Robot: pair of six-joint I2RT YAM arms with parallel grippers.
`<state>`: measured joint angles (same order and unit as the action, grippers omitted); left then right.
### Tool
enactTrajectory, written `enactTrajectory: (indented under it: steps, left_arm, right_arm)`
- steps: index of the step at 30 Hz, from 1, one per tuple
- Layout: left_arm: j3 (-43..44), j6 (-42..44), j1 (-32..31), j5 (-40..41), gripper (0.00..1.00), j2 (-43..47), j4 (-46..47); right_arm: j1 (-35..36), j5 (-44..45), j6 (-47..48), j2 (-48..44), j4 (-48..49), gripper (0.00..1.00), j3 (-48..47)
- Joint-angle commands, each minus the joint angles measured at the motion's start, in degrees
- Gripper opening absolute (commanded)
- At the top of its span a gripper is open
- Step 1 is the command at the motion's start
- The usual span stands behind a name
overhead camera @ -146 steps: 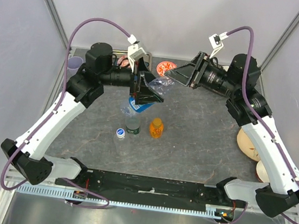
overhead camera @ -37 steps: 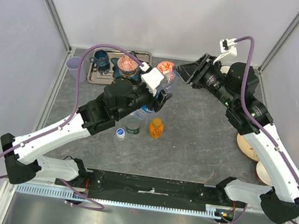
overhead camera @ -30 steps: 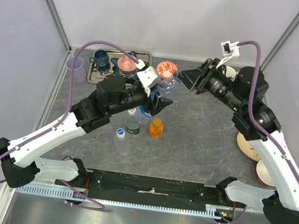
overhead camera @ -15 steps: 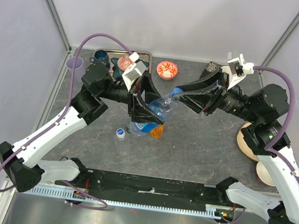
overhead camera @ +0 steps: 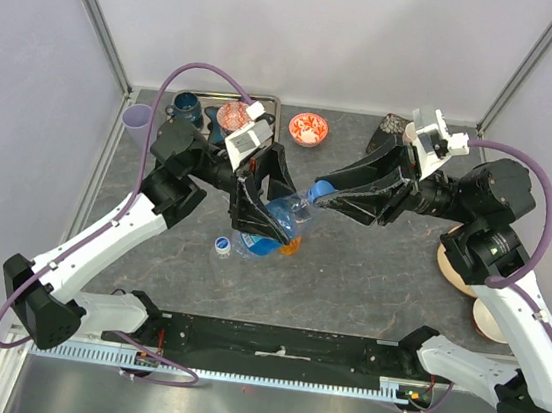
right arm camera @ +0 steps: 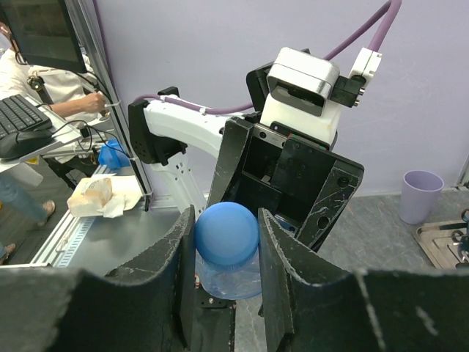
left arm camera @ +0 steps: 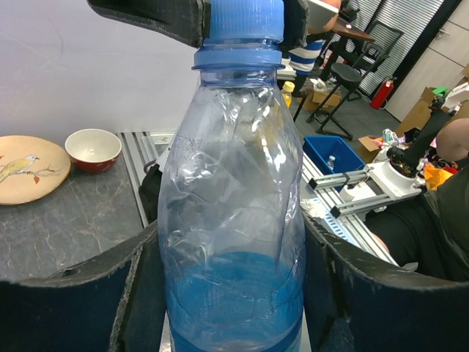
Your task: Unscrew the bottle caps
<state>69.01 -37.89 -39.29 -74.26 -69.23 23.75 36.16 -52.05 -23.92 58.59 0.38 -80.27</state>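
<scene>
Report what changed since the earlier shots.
The right claw turned and closed on the blue cap. The left claw, now gripping the clear bottle, drew it toward the table's middle. The orange bottle and red bowl stayed put.

Bright, even light throughout, soft faint shadows, sharp focus, wrist views slightly edge-distorted.

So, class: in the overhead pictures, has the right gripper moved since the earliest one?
Yes. The right gripper was level with the red bowl; now it sits well below it in view, closed on the blue cap.
</scene>
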Motion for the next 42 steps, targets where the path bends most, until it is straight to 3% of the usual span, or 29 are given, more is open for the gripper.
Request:
enactTrajectory:
  steps: [1, 3, 4, 6, 7, 10, 17, 20, 22, 29, 32, 36, 39, 42]
  left_arm:
    - [1.9, 3.4, -0.1, 3.6, 0.34, 1.6, -2.0]
    - [2.3, 5.7, -0.1, 4.0, 0.34, 1.7, -4.0]
    - [2.4, 6.3, -0.1, 4.6, 0.34, 1.8, -5.5]
    - [2.5, 7.7, -0.1, 5.1, 0.34, 1.9, -6.7]
    - [2.5, 8.0, -0.1, 5.5, 0.34, 2.0, -7.6]
    - [2.6, 9.5, -0.1, 6.8, 0.34, 2.3, -9.0]
    - [2.4, 11.3, -0.1, 7.2, 0.34, 2.5, -10.6]
    - [2.4, 12.5, -0.1, 8.3, 0.34, 2.7, -11.8]
    - [2.5, 13.5, -0.1, 10.3, 0.34, 3.0, -13.5]
    - [3.0, 17.4, -0.3, 19.9, 0.34, 3.2, -17.7]
    - [3.6, 22.1, -1.6, 29.8, 0.35, 4.3, -21.8]
    - [3.8, 32.0, -7.8, 54.5, 0.36, 6.4, -26.6]
    - [3.0, 37.0, -11.7, 66.7, 0.35, 7.0, -26.8]
    - [2.4, 40.3, -14.3, 74.1, 0.35, 7.1, -26.6]
  right_arm:
    - [1.1, -2.7, -0.3, 1.0, -5.1, 0.00, 0.7]
    - [1.1, -1.7, -0.5, 0.9, -5.4, 0.00, 0.2]
    - [1.1, -1.6, -0.6, 0.9, -5.4, 0.15, 0.0]
    - [1.1, -0.1, -1.2, 1.0, -5.6, 0.31, -0.6]
    - [1.0, 0.5, -1.4, 1.1, -5.7, 0.48, -0.8]
    - [1.0, 3.5, -2.1, 1.1, -5.9, 0.63, -1.4]
    - [1.1, 8.1, -4.4, 1.6, -6.3, 0.72, -2.8]
    - [1.0, 9.2, -5.5, 2.1, -6.4, 0.82, -4.1]
    - [1.1, 10.7, -7.0, 2.3, -6.2, 0.98, -4.9]
    - [1.1, 22.1, -12.6, 4.9, -10.8, 0.98, -12.7]
    - [1.2, 31.3, -13.2, 5.2, -16.6, 0.98, -14.8]
    - [1.1, 39.1, -13.3, 6.0, -23.2, 0.98, -17.0]
    - [1.1, 43.0, -12.6, 7.2, -27.0, 0.98, -18.9]
    - [1.1, 46.1, -12.0, 8.4, -30.8, 0.98, -20.8]
